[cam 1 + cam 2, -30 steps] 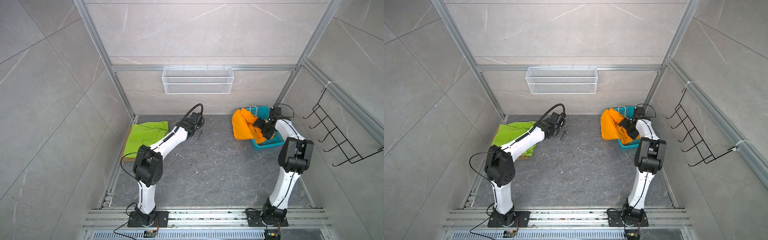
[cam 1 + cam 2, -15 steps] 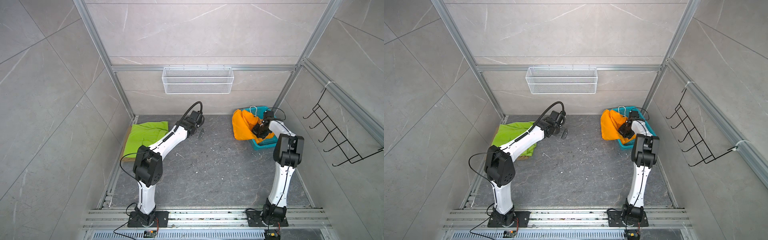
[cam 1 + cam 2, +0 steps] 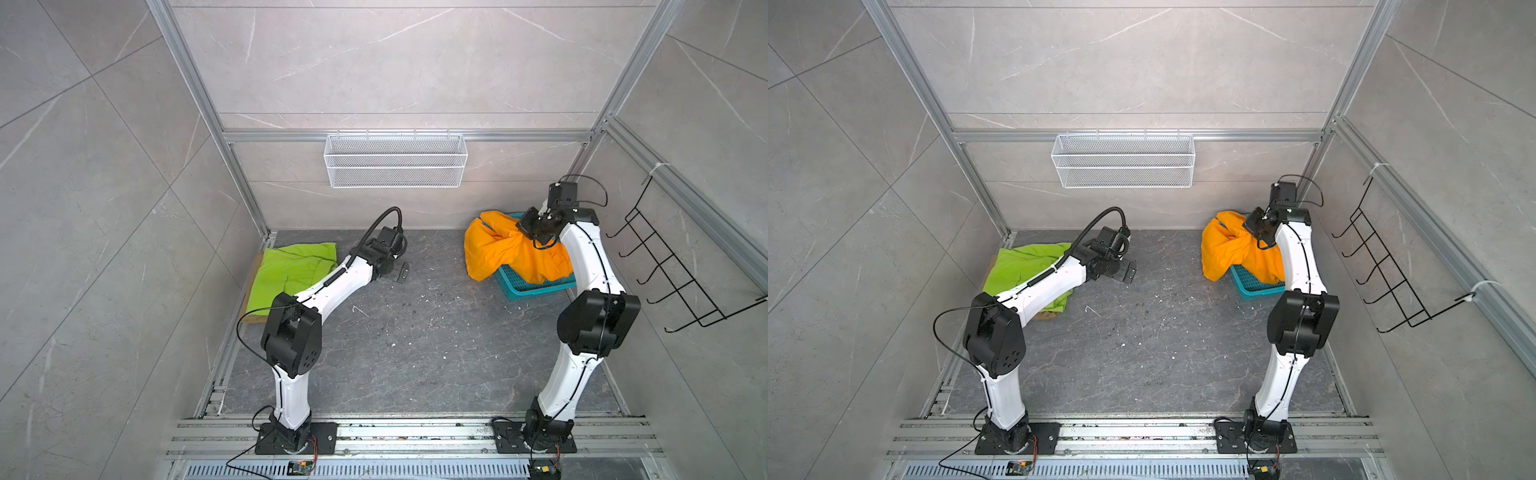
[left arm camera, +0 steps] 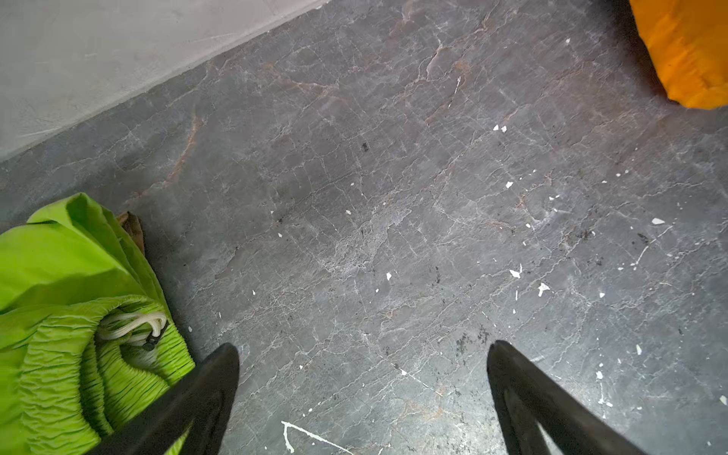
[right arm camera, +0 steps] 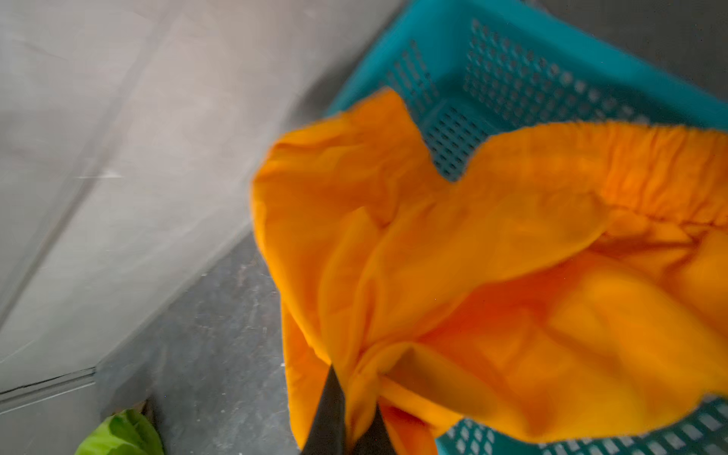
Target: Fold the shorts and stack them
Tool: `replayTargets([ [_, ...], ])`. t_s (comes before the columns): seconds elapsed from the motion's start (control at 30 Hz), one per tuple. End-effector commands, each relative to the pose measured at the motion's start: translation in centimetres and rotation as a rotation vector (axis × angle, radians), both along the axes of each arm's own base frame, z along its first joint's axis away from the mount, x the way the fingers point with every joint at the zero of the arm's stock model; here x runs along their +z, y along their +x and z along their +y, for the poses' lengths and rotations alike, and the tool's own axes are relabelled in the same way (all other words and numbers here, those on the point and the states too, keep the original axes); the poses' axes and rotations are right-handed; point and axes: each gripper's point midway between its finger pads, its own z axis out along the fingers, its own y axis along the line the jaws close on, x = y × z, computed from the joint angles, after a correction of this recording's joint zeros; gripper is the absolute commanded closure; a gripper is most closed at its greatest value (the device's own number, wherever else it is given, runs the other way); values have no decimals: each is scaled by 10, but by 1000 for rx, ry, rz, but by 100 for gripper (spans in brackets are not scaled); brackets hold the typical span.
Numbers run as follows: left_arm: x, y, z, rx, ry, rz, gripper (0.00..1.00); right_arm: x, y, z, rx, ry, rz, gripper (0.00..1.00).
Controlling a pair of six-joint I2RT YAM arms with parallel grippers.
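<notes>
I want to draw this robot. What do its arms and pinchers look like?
The left arm and right arm are smooth white shells with chunky black joints and thin black cables. The left gripper and right gripper are black and pointed.

Robot test cell in a lab.
Two arms bolted to a rail, aluminium frame, grey tile walls.
</notes>
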Motion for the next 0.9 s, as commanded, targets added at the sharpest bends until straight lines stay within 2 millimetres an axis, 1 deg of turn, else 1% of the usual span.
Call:
replayTargets([
  [0.0, 40, 6, 10, 57, -100, -66, 0, 42, -22, 48, 110, -37, -36, 100],
  [0.07, 42, 8, 21, 95, -132, -51, 0, 61, -28, 81, 177, -44, -74, 100],
  [0.13, 44, 9, 35, 137, -170, -33, 0, 72, -35, 124, 262, -42, -98, 100],
  [0.17, 46, 9, 43, 160, -192, -27, 0, 73, -39, 139, 291, -39, -97, 100],
  [0.23, 48, 9, 54, 198, -247, -7, 0, 64, -47, 175, 354, -28, -78, 100],
  [0.3, 49, 9, 60, 218, -335, 36, 0, 42, -54, 211, 415, -15, -45, 100],
  [0.33, 49, 8, 62, 229, -371, 57, 0, 28, -56, 224, 436, -9, -23, 100],
  [0.43, 45, 6, 71, 271, -446, 87, 0, -33, -69, 262, 485, 26, 82, 100],
  [0.47, 43, 5, 75, 286, -463, 94, 0, -58, -75, 274, 504, 43, 119, 100],
  [0.5, 40, 4, 78, 298, -480, 108, 0, -84, -83, 285, 524, 54, 166, 96],
  [0.53, 39, 2, 79, 301, -489, 118, 0, -101, -89, 293, 544, 61, 202, 88],
  [0.57, 37, 0, 80, 303, -491, 127, 0, -118, -97, 301, 569, 63, 252, 78],
  [0.6, 36, -3, 80, 305, -490, 132, 0, -127, -104, 305, 593, 57, 286, 68],
  [0.63, 34, -5, 81, 306, -491, 135, 0, -131, -109, 305, 608, 44, 302, 59],
  [0.67, 32, -6, 81, 311, -496, 136, 0, -131, -113, 303, 619, 31, 303, 46],
  [0.7, 28, -7, 81, 313, -502, 141, 0, -129, -117, 298, 622, 14, 295, 32],
  [0.73, 25, -8, 79, 313, -509, 150, 0, -125, -120, 293, 623, -5, 282, 20],
  [0.77, 21, -8, 77, 307, -514, 166, 0, -128, -124, 285, 620, -45, 284, 4],
  [0.8, 18, -8, 75, 305, -519, 177, 0, -134, -128, 277, 613, -80, 304, 1],
  [0.87, 9, -10, 72, 304, -528, 211, 0, -150, -140, 261, 610, -146, 359, 0],
])
